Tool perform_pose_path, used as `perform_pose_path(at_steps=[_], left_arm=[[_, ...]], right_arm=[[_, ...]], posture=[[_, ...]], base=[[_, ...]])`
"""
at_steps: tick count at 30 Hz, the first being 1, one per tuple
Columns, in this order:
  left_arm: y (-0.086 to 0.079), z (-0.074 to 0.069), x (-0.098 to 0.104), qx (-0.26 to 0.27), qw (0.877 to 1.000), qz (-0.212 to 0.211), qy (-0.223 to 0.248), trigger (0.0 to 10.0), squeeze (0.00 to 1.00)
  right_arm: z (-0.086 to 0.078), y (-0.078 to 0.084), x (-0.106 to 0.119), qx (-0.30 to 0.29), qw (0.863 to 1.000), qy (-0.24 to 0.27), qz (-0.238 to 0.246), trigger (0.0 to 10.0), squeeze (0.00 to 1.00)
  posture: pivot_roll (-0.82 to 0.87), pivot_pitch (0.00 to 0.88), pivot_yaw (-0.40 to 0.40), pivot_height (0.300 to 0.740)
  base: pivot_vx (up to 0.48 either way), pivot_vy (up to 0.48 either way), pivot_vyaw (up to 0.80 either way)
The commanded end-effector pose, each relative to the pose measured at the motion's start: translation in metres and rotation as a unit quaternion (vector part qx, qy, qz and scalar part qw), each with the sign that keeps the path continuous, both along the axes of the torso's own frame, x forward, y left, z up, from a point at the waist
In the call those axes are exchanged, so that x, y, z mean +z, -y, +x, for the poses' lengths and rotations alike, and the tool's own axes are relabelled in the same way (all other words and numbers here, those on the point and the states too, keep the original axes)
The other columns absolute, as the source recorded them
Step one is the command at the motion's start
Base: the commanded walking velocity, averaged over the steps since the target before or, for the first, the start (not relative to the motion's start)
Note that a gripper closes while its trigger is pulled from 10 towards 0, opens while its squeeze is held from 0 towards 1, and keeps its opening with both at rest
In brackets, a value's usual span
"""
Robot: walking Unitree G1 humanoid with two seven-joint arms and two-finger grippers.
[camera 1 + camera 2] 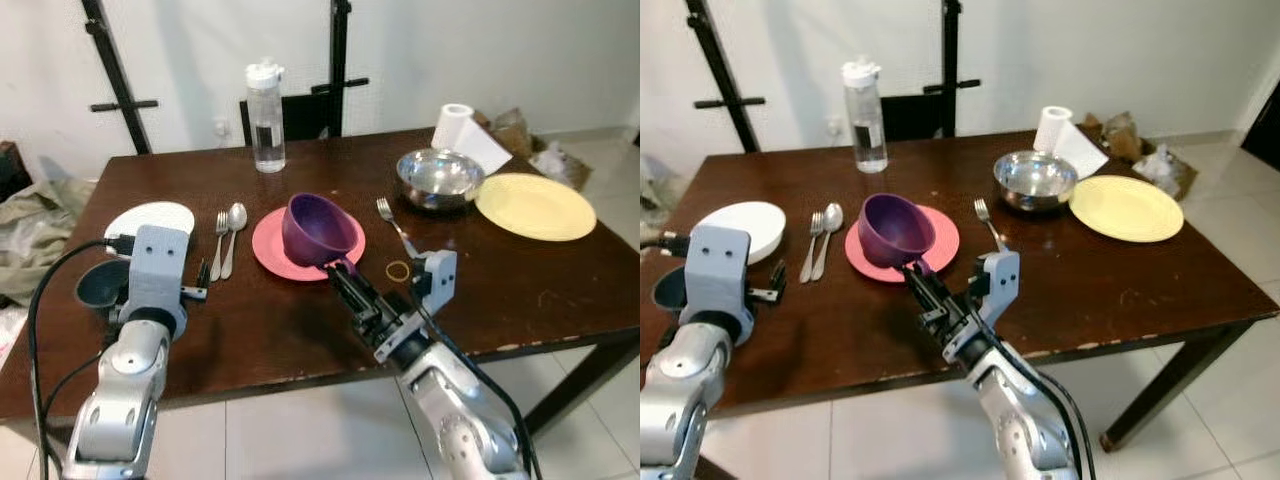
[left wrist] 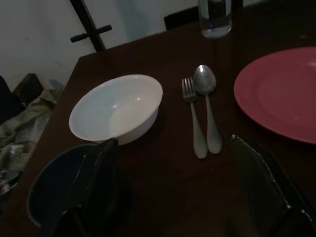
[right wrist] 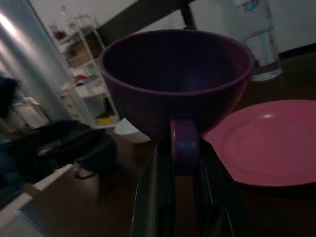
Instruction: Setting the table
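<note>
The right pincer (image 1: 342,272) is closed tight on the handle of the purple cup (image 1: 318,229), which tilts over the pink plate (image 1: 272,245), handle toward the robot. The left pincer (image 2: 173,187) hovers wide open, holding nothing, near the white bowl.

Head stereo pair looks forward and down over bench (image 1: 560,290) from near edge. Left wrist camera low, close, facing 12 o'clock. Right wrist camera very close behind purple cup (image 3: 177,79). All share pink plate (image 2: 281,94).
</note>
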State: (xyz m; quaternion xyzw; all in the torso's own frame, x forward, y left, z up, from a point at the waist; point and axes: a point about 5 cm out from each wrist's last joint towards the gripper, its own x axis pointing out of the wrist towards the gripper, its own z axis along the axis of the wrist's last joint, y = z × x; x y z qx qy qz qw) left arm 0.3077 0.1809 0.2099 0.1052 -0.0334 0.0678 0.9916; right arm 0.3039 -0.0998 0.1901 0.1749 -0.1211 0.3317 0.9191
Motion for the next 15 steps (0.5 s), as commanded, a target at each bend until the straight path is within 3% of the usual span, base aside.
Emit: perform_pose_path(at_steps=[1, 15], left_arm=[[-0.0075, -0.0008, -0.0045, 0.014, 1.0, 0.003, -0.008, 10.0, 0.0], [-0.0064, 0.0009, -0.0064, 0.013, 1.0, 0.002, -0.011, 10.0, 0.0]], right_arm=[[-0.0017, -0.0065, 0.0004, 0.011, 1.0, 0.004, -0.002, 10.0, 0.0], [-0.0014, -0.0055, 0.0008, 0.007, 1.0, 0.005, -0.003, 10.0, 0.0]], posture=[[0.14, 0.049, 0.104, 0.74], [0.14, 0.046, 0.104, 0.74]], base=[[0.0, 0.0, 0.75], [0.0, 0.0, 0.75]])
